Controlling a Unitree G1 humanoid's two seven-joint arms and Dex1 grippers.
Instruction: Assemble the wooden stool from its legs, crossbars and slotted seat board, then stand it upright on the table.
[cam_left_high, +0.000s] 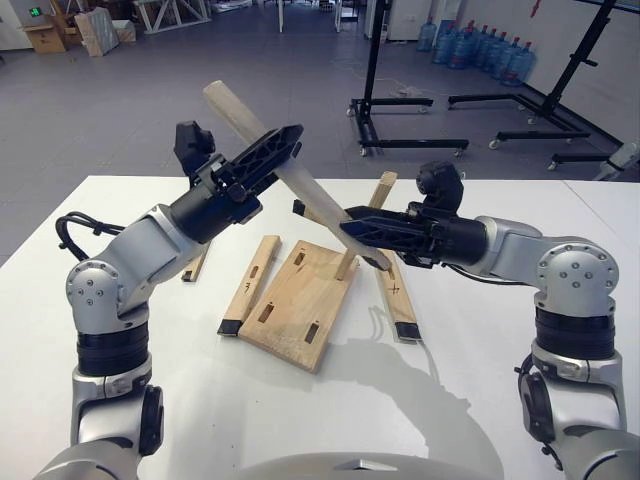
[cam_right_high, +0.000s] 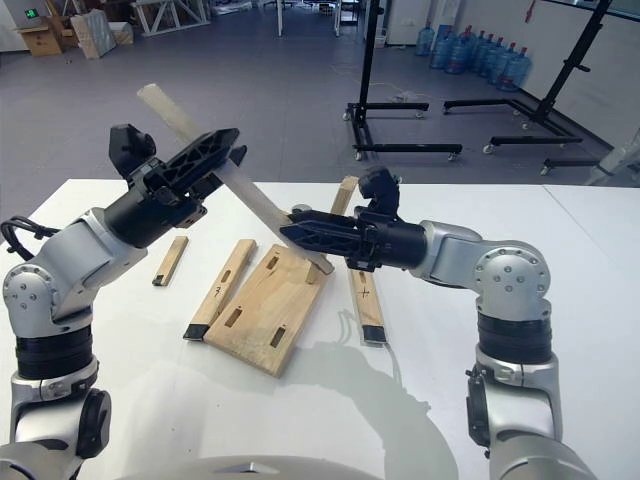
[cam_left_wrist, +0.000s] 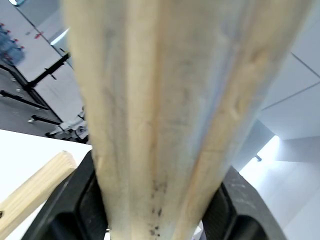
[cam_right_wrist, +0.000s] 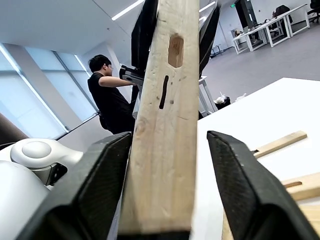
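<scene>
A long wooden leg (cam_left_high: 300, 180) hangs slanted in the air above the table. My left gripper (cam_left_high: 280, 150) is shut on its upper half, and in the left wrist view the leg (cam_left_wrist: 160, 120) sits tight between the fingers (cam_left_wrist: 75, 200). My right gripper (cam_left_high: 346, 220) is open around the leg's lower end (cam_right_wrist: 165, 125), one finger (cam_right_wrist: 100, 185) on each side and a small gap at one of them. The slotted seat board (cam_left_high: 300, 295) lies flat on the table beneath.
Loose parts lie around the board: a leg with a black foot (cam_left_high: 250, 285) on its left, another leg (cam_left_high: 397, 295) on its right, a short crossbar (cam_left_high: 195, 265) farther left and a bar (cam_left_high: 378, 195) behind. The near part of the white table (cam_left_high: 300, 410) is bare.
</scene>
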